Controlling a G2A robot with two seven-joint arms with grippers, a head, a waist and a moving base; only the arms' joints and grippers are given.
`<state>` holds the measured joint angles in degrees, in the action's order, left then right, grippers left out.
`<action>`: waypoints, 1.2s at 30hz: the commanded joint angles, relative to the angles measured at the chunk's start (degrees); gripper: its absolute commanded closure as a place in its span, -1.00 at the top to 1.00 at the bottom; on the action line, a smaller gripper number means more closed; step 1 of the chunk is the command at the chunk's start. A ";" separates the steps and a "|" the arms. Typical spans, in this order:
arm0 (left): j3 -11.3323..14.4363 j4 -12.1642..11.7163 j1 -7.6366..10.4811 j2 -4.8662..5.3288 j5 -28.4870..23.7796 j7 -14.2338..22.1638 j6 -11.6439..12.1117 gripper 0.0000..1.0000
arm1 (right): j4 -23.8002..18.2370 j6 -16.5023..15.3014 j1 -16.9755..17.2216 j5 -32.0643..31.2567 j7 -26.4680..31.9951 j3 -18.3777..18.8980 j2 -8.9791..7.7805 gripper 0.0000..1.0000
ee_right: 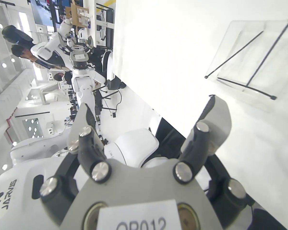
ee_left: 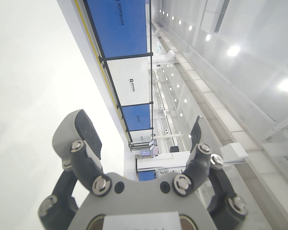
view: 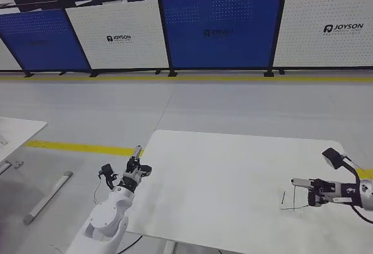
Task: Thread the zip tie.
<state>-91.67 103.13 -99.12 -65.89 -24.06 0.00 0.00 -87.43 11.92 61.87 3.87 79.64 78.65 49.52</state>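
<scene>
Closest to the robot, three thin black zip ties (ee_right: 234, 54) lie flat on a clear tray (ee_right: 237, 32) on the white table (view: 224, 165). Seen from above, the tray sits at about 4 o'clock on the table top. The ties do not all point the same way. From above, one looks like it runs from 12 o'clock to 6 o'clock and another from 3 o'clock to 9 o'clock. They are very thin there, so it is hard to be sure. Two of them seem to touch at one end. A little farther back is the right gripper (ee_right: 150, 114). Its two fingers are spread wide apart and hold nothing. It hangs just beside the tray, and the ties lie at about 7 o'clock from its fingertips. Farther back again, at 9 o'clock by the table's edge, is the left gripper (ee_left: 141, 130). Its fingers are spread wide too, with nothing between them, and it points toward the far wall. It is well apart from the ties. So the right arm is much the nearer one, and I think it should make the first pick. It would need to go down and a bit toward the robot. It would also need to turn so its fingers close across a tie's thin side, not along its length.
</scene>
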 commanded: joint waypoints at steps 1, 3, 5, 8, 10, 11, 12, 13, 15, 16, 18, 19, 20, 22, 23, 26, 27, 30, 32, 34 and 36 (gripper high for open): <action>0.00 0.00 0.00 0.00 0.00 0.00 0.00 1.00 | 0.77 1.05 -0.75 0.17 0.00 -0.59 -0.83 1.00; 0.00 0.00 0.00 0.00 0.00 0.00 0.00 1.00 | 1.16 2.25 -1.60 -0.14 0.00 -1.87 -2.02 1.00; 0.00 0.00 0.00 0.00 0.00 0.00 0.00 1.00 | 1.40 3.73 -2.43 -0.81 0.00 -3.90 -3.13 1.00; 0.00 0.00 0.00 0.00 0.00 0.00 0.00 1.00 | 2.92 6.62 -5.21 -0.45 0.00 -9.73 -4.87 1.00; 0.00 0.00 0.00 0.00 0.00 0.00 0.00 1.00 | 5.35 7.56 -8.07 0.22 0.00 -14.22 -5.65 1.00; 0.00 0.00 0.00 0.00 0.00 0.00 0.00 1.00 | 6.06 7.56 -9.29 0.60 0.00 -16.33 -5.88 1.00; 0.00 0.00 0.00 0.00 0.00 0.00 0.00 1.00 | 6.96 7.56 -10.68 1.86 0.00 -17.71 -6.05 1.00; 0.00 0.00 0.00 0.00 0.00 0.00 0.00 1.00 | 7.27 7.56 -11.10 2.32 0.00 -18.06 -6.09 1.00; 0.00 0.00 0.00 0.00 0.00 0.00 0.00 1.00 | 7.27 7.56 -11.10 2.32 0.00 -18.06 -6.09 1.00; 0.00 0.00 0.00 0.00 0.00 0.00 0.00 1.00 | 7.27 7.56 -11.10 2.32 0.00 -18.06 -6.09 1.00; 0.00 0.00 0.00 0.00 0.00 0.00 0.00 1.00 | 7.27 7.56 -11.10 2.32 0.00 -18.06 -6.09 1.00; 0.00 0.00 0.00 0.00 0.00 0.00 0.00 1.00 | 7.27 7.56 -11.10 2.32 0.00 -18.06 -6.09 1.00; 0.00 0.00 0.00 0.00 0.00 0.00 0.00 1.00 | 7.27 7.56 -11.10 2.32 0.00 -18.06 -6.09 1.00; 0.00 0.00 0.00 0.00 0.00 0.00 0.00 1.00 | 7.27 7.56 -11.10 2.32 0.00 -18.06 -6.09 1.00; 0.00 0.00 0.00 0.00 0.00 0.00 0.00 1.00 | 7.25 7.10 -10.98 1.80 -0.13 -18.17 -6.12 1.00; 0.00 0.00 0.00 0.00 0.00 0.00 0.00 1.00 | 8.05 5.91 -10.55 -1.35 -1.56 -17.82 -6.50 1.00; 0.00 0.00 0.00 0.00 0.00 0.00 0.00 1.00 | 7.85 6.07 -10.36 -2.18 -1.81 -17.83 -6.59 1.00; 0.00 0.00 0.00 0.00 0.00 0.00 0.00 1.00 | 7.50 7.35 -10.30 -5.93 -2.20 -18.59 -6.76 1.00; 0.00 0.00 0.00 0.00 0.00 0.00 0.00 1.00 | 7.57 7.56 -10.44 -7.90 -3.16 -19.48 -6.63 1.00; 0.00 0.00 0.00 0.00 0.00 0.00 0.00 1.00 | 8.31 7.50 -11.01 -8.54 -2.75 -20.80 -6.27 1.00; 0.00 0.00 0.00 0.00 0.00 0.00 0.00 1.00 | 9.94 7.56 -11.98 -8.55 -3.23 -21.93 -5.74 1.00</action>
<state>-91.67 103.13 -99.12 -65.89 -24.06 0.00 0.00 -78.56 19.46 50.43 -5.06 76.81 57.22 43.48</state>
